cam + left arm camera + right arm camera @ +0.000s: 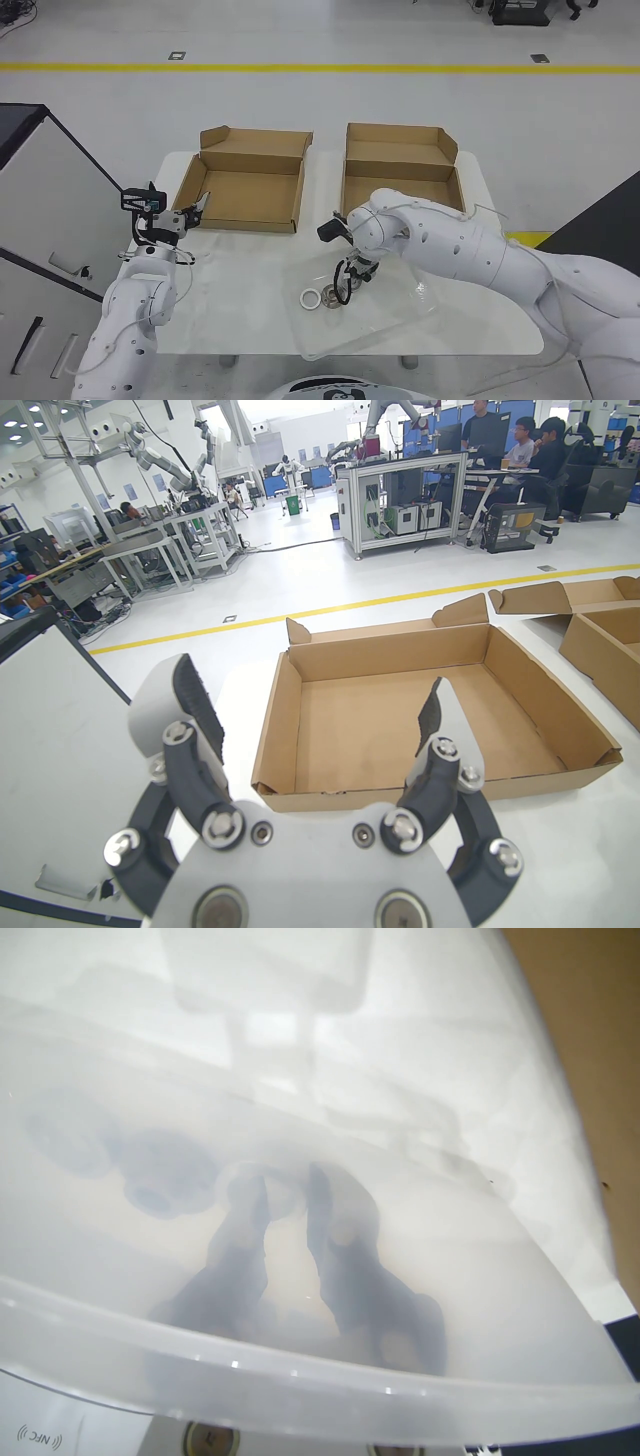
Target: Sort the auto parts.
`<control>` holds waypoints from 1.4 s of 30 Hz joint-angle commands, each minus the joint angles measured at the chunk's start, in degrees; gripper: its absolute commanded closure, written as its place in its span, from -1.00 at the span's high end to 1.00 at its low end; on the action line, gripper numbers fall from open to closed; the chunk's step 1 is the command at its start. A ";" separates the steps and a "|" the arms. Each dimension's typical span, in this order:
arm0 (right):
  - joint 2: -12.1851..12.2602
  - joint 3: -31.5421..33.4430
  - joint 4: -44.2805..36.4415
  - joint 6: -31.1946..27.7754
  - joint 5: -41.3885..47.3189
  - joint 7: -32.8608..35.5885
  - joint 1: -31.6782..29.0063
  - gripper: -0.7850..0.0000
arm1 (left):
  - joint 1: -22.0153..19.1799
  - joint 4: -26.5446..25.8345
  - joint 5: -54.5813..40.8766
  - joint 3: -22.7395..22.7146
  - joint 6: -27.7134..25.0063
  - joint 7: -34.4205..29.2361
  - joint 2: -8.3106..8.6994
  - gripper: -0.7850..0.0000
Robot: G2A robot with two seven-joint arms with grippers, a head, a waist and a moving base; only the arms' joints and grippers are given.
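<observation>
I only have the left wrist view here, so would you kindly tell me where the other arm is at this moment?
Observer: The right end effector is down inside a clear plastic bin at the front of the table.
Operator: Thank you. Are there any parts in that bin?
Observer: Yes, a white ring and a greyer ring lie side by side on its floor, right next to the end effector.
Operator: I see just an edge of the second box. Is anything inside it?
Observer: From the top view, the right-hand box looks empty.
</observation>
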 commanded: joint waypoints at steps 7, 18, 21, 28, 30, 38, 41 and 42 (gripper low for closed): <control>-0.36 0.00 1.11 -0.56 -0.72 0.56 -0.31 -0.44 | 0.00 0.00 0.00 0.00 0.00 0.00 0.00 1.00; -0.68 0.00 1.94 -0.74 -0.62 0.74 0.15 -1.00 | 0.00 0.00 0.00 0.00 0.00 0.00 0.00 1.00; -0.04 0.00 1.14 -0.35 0.57 0.36 0.90 -1.00 | 0.00 0.00 0.00 0.00 0.00 0.00 0.00 1.00; 3.94 0.00 -4.88 3.15 6.19 -3.15 2.99 -1.00 | 0.00 0.00 0.00 0.00 0.00 0.00 0.00 1.00; 5.78 0.00 -7.44 4.57 8.42 -4.57 3.65 -1.00 | 0.00 0.00 0.00 0.00 0.00 0.00 0.00 1.00; 14.48 0.00 -17.52 9.87 15.98 -9.89 5.56 -1.00 | 0.00 0.00 0.00 0.00 0.00 0.00 0.00 1.00; 17.40 0.73 -20.47 10.20 17.72 -10.23 5.73 -1.00 | 0.00 0.00 0.00 0.00 0.00 0.00 0.00 1.00; 17.40 0.73 -20.47 10.20 17.72 -10.23 5.73 -1.00 | 0.00 0.00 0.00 0.00 0.00 0.00 0.00 1.00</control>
